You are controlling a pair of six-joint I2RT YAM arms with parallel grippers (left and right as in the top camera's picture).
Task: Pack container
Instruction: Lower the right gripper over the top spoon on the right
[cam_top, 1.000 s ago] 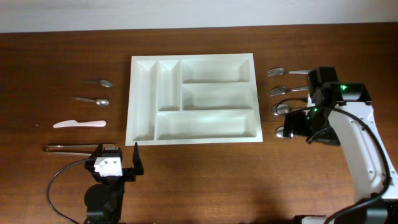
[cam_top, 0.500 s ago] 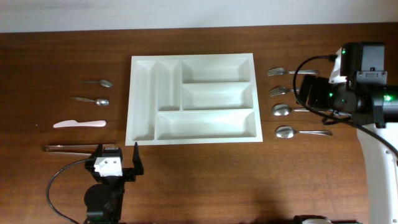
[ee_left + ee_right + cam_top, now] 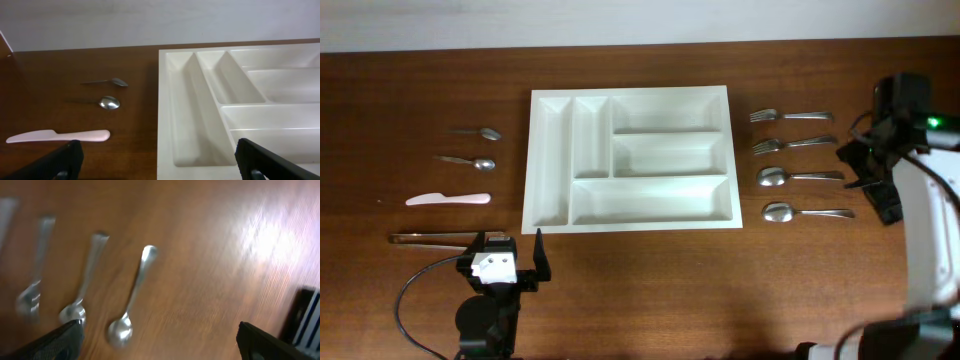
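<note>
We see the tray [image 3: 650, 200] in the middle of the bench, nearer the far edge. Our left gripper [image 3: 508, 252] is by the near edge, jaws wide open. Our right gripper [image 3: 868, 180] is by the right edge, near the spoons [image 3: 778, 211], jaws open too.

My right wrist camera is all smeared, so the fork [image 3: 37, 262], the middle spoon [image 3: 86, 277] and the end spoon [image 3: 134, 292] look fuzzy. One more piece [image 3: 5, 210] is cut off at its left edge. My left wrist camera cuts the container [image 3: 166, 110] off at the right and bottom.
</note>
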